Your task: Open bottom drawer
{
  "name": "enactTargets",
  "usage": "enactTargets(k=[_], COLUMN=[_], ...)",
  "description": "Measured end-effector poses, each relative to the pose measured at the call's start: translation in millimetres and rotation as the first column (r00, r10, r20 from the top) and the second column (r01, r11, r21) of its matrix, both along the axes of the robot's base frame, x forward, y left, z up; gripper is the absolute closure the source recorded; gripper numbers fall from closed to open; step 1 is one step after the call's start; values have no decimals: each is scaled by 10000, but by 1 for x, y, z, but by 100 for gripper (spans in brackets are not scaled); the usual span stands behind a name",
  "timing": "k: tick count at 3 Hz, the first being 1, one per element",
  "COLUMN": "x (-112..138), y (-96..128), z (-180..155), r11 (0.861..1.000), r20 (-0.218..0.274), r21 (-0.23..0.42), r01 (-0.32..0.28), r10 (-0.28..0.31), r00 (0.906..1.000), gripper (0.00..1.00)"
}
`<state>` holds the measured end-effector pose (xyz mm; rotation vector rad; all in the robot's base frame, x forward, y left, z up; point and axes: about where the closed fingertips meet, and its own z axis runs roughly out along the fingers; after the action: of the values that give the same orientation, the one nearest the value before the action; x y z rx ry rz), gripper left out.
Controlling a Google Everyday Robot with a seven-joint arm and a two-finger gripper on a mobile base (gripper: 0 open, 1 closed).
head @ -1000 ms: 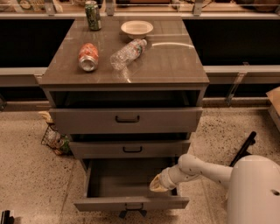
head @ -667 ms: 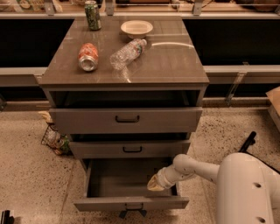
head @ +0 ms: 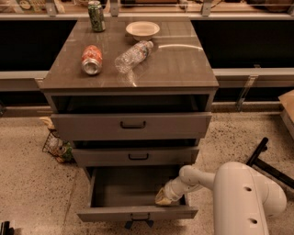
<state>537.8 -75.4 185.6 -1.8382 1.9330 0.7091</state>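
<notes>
The bottom drawer [head: 135, 212] is the lowest of three grey-brown drawers and stands pulled well out, its plain grey inside showing and empty. Its small dark bar handle [head: 139, 216] sits at the middle of the low front. My gripper [head: 162, 197] reaches from the right on a white arm [head: 197, 176] and is down inside the drawer, at its front right corner just behind the front panel. The middle drawer [head: 135, 156] and the taller top drawer [head: 131, 125] above it are each pulled out a little.
On the cabinet top [head: 183, 64] lie a red can [head: 91, 59] and a clear bottle [head: 133, 56]; a green can [head: 96, 9] and a bowl [head: 142, 30] stand behind. A wire basket [head: 57, 147] sits on the floor at left. A black stand leg [head: 264, 158] lies at right.
My arm has shifted left and its white body now fills more of the lower right. The gripper has moved slightly left and stays in the drawer's front right corner. The drawer stays open.
</notes>
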Motion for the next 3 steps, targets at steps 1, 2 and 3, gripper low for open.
enactTargets(k=[1, 2, 3], x=[-22, -38, -51], y=[0, 2, 0], z=[-22, -35, -38], r11=[9999, 9999, 9999], r20=[-616, -1133, -1389], r21=[-111, -94, -93], r01=[-30, -51, -122], r10=[23, 40, 108], r00=[9981, 9935, 9902], gripper=[100, 100, 100])
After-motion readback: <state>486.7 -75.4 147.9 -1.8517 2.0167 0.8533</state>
